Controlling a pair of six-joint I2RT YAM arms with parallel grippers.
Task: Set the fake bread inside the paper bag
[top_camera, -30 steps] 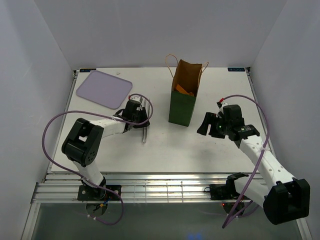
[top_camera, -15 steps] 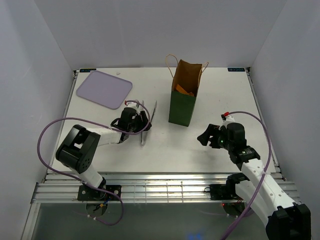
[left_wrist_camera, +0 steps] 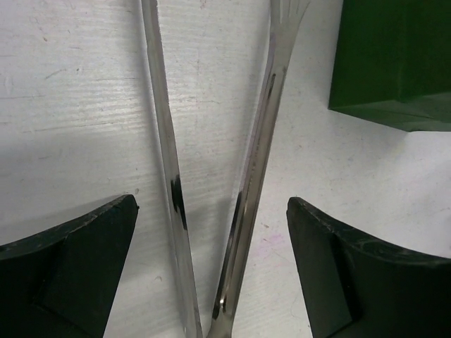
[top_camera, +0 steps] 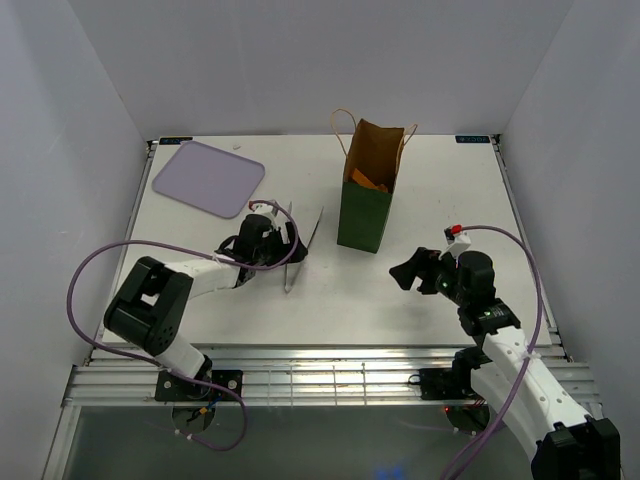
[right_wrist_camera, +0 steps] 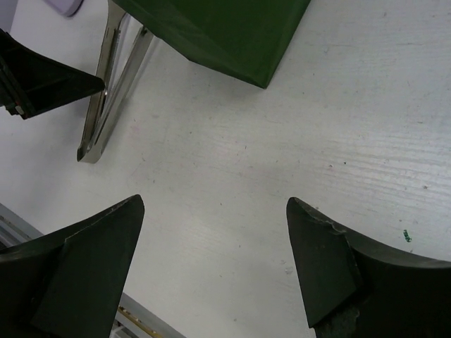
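Observation:
The dark green paper bag (top_camera: 365, 215) stands upright at mid-table, its mouth open. Golden-orange fake bread (top_camera: 368, 180) shows inside it; no bread lies on the table. My left gripper (top_camera: 288, 250) is open, its jaws straddling metal tongs (top_camera: 303, 245) that lie spread on the table left of the bag. In the left wrist view the tongs (left_wrist_camera: 257, 141) run between my open gripper (left_wrist_camera: 211, 205) without touching, and the bag's corner (left_wrist_camera: 394, 63) is at the upper right. My right gripper (top_camera: 405, 270) is open and empty, right of the bag near its front; in its own view it (right_wrist_camera: 215, 205) hangs over bare table.
A lilac tray (top_camera: 208, 177) lies at the back left. The right wrist view shows the bag's base (right_wrist_camera: 218, 35), the tongs (right_wrist_camera: 106, 105) and a left finger (right_wrist_camera: 49, 84). Walls enclose the table on three sides.
The tongs have sprung open from a closed line into a V as my left jaws widened. My right arm has turned its gripper almost in place.

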